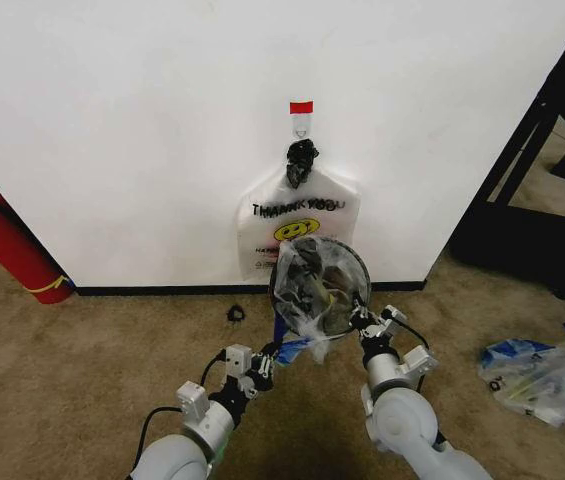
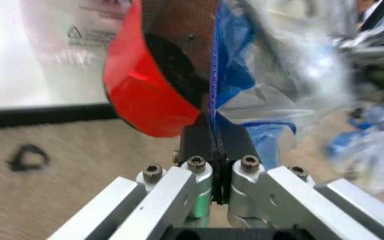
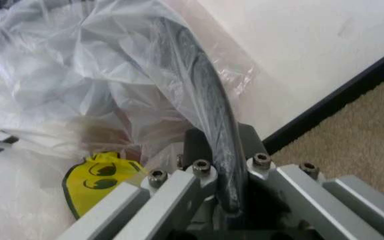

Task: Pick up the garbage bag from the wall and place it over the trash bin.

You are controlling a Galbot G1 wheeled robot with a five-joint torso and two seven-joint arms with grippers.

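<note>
We read "THANK YOU" on the flat white bag (image 1: pixel 298 222) hanging from the white wall (image 1: pixel 162 120). The small round black mesh trash bin (image 1: pixel 334 262) holds a translucent white plastic garbage bag (image 1: pixel 312 290); the left gripper (image 2: pixel 215 145) pinches its blue edge, the right gripper (image 3: pixel 229 165) clamps the covered rim.

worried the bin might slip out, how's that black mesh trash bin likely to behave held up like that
Probably light: the trash bin hangs tipped mouth-forward between the right gripper, clamped on its bag-wrapped rim, and the left gripper, pinching blue plastic beside its red base. The rim looks stiff. The thin garbage bag crumpled over it likely makes the grip slippery, so the round bin may swivel.
</note>
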